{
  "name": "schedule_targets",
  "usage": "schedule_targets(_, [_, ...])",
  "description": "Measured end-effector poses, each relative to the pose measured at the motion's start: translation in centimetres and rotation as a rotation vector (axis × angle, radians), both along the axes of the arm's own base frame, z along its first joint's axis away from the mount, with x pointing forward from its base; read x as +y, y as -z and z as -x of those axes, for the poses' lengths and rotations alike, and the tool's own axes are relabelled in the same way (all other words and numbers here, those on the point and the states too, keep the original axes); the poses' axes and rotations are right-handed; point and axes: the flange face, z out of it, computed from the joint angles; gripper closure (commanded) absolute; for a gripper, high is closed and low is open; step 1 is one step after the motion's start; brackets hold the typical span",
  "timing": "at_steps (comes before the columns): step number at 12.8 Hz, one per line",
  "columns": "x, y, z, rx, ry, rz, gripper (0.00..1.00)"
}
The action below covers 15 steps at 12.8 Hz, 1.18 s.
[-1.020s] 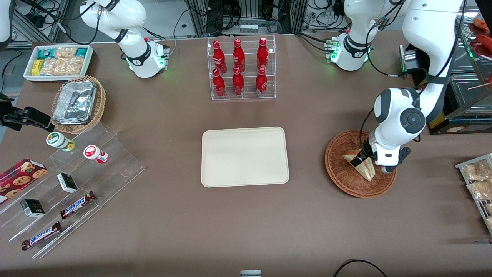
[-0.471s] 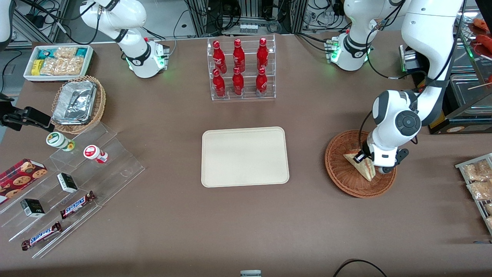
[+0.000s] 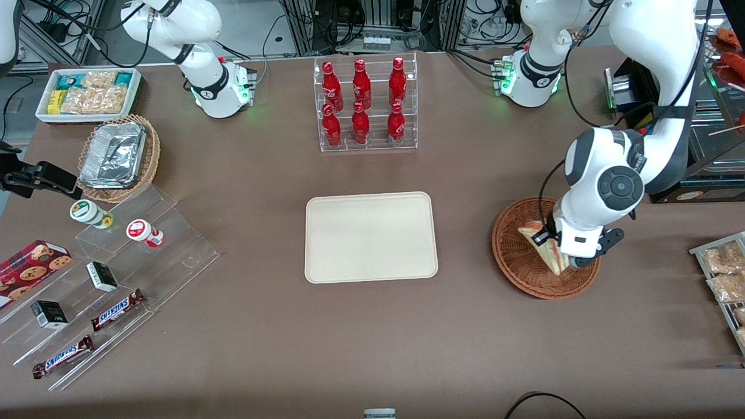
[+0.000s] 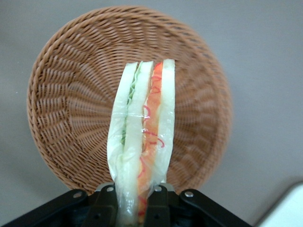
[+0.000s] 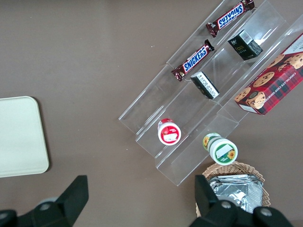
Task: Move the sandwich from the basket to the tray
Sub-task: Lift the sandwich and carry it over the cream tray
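Gripper [image 3: 550, 244] fingers are pinched on the sandwich [image 4: 142, 142] — held on edge above the basket [image 3: 518, 262], tray [image 3: 371, 237] well apart.

Front view: arm's wrist covers the tool [image 3: 552, 244], part of the sandwich [image 3: 538, 241] and the basket [image 3: 515, 256] rim beside it. Wrist view: sandwich base hidden between the tool's fingers [image 4: 106, 208]; tray [image 4: 286, 208] corner cut off.

Brown table [image 3: 244, 326] — cables, metal racks [image 3: 372, 23] at its edge
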Motion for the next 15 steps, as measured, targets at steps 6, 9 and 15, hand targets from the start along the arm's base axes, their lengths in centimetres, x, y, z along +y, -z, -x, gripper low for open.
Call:
schedule_targets(6, [-14.6, 1.0, 1.9, 0.005, 0.229, 0.043, 1.0])
schedule_targets(9, [-22.2, 2.4, 2.7, 0.012, 0.332, 0.091, 1.0])
schedule_targets(15, [-35.7, 6.7, 5.9, 0.057, 0.446, 0.125, 1.0])
